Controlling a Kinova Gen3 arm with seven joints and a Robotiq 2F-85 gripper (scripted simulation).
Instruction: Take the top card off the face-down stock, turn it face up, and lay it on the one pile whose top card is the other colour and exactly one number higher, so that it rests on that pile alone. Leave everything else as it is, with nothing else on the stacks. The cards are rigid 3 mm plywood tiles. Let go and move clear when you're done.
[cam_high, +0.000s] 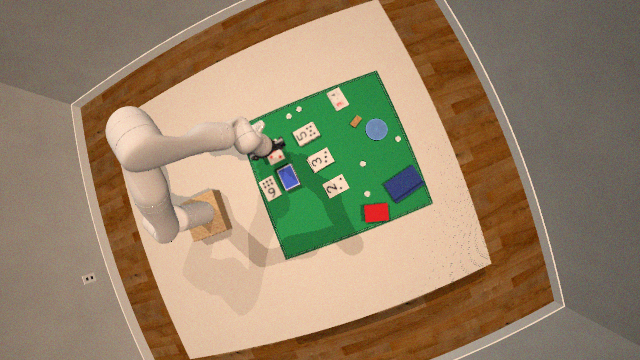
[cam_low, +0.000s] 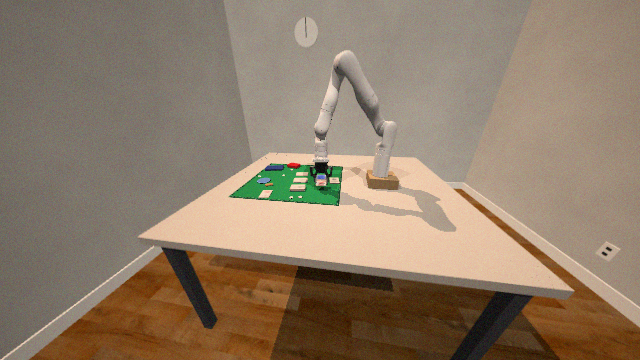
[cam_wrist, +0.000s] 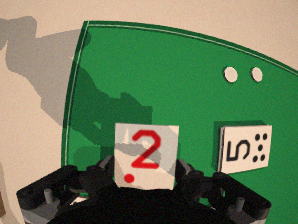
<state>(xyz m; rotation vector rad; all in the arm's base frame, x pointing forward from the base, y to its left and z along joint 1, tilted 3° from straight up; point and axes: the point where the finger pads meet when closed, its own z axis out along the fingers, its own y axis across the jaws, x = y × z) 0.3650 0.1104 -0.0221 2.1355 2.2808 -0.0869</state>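
My gripper (cam_high: 271, 151) is shut on a face-up red 2 card (cam_high: 275, 157) and holds it over the far-left part of the green mat (cam_high: 340, 160). In the wrist view the red 2 card (cam_wrist: 147, 156) sits between the two fingers, above the mat. The blue face-down stock (cam_high: 288, 177) lies just beside the gripper. Face-up piles show a black 5 (cam_high: 306, 133), a black 3 (cam_high: 320, 160), a black 2 (cam_high: 335, 186) and a black 9 (cam_high: 270, 188). A red-marked card (cam_high: 338, 98) lies at the mat's far edge. The black 5 also shows in the wrist view (cam_wrist: 245, 152).
On the mat lie a blue disc (cam_high: 376, 129), a small brown block (cam_high: 355, 121), a dark blue box (cam_high: 404, 183), a red block (cam_high: 376, 212) and several small white pieces. The arm's wooden base (cam_high: 207, 215) stands left of the mat.
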